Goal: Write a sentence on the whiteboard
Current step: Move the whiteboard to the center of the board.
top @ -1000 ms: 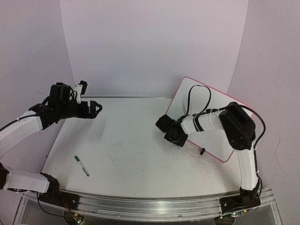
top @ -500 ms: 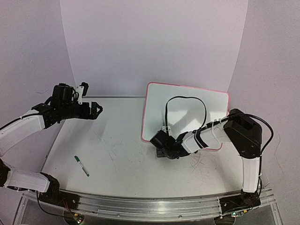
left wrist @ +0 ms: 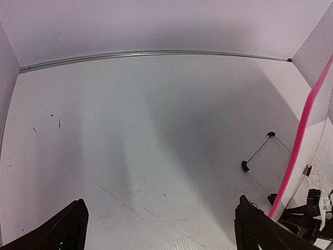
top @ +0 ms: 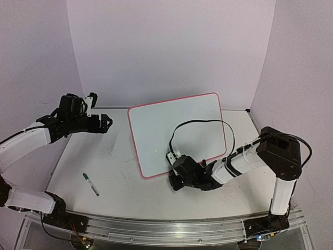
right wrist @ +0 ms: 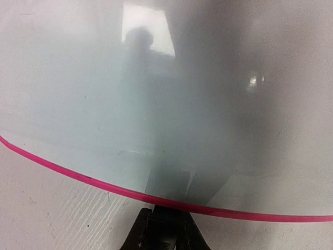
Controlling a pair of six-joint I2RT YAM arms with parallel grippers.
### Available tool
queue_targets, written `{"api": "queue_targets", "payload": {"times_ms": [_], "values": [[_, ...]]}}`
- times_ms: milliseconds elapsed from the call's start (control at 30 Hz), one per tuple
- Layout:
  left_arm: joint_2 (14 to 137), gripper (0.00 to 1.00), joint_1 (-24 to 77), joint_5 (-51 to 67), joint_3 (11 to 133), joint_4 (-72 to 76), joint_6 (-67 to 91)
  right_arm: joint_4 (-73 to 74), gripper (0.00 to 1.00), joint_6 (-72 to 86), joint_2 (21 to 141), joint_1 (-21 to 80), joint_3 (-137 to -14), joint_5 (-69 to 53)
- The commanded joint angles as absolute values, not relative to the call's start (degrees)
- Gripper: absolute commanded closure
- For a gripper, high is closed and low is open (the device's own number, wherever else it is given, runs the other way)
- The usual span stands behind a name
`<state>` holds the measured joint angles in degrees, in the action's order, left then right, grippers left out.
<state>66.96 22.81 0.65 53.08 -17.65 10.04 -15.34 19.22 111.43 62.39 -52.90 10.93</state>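
The whiteboard, glossy white with a pink rim, stands tilted over the middle of the table. My right gripper is shut on its near edge. In the right wrist view the fingers pinch the pink rim from below, and the whiteboard fills the frame. The sentence is not in view; the face looks blank. My left gripper hovers open and empty at the back left, well away from the board. From the left wrist, the jaws stand wide over bare table, with the whiteboard rim slanting up at the right.
A green-capped marker lies on the table at the near left. A thin wire stand with black feet shows beside the board's rim. The right arm's black cable loops over the board. Walls close in the back and both sides.
The right gripper has swung the whiteboard from the right side to the table's middle, turning it and drawing it nearer. The left arm has barely moved.
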Motion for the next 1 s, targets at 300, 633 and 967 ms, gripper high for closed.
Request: {"api": "queue_targets", "payload": {"times_ms": [300,633,967], "values": [[67.6,0.01,22.5,-5.1,52.8,-16.8,9.0,-16.4,1.0,17.2,110.4,66.2,-49.4,6.1],[67.8,0.01,22.5,-7.2,52.8,-16.8,8.5,-14.7,0.96,19.1,109.3,67.7,-50.5,8.6],[68.3,0.0,22.5,-7.5,53.0,-16.9,8.2,-9.5,0.98,25.6,111.4,73.2,-53.0,14.5]]}}
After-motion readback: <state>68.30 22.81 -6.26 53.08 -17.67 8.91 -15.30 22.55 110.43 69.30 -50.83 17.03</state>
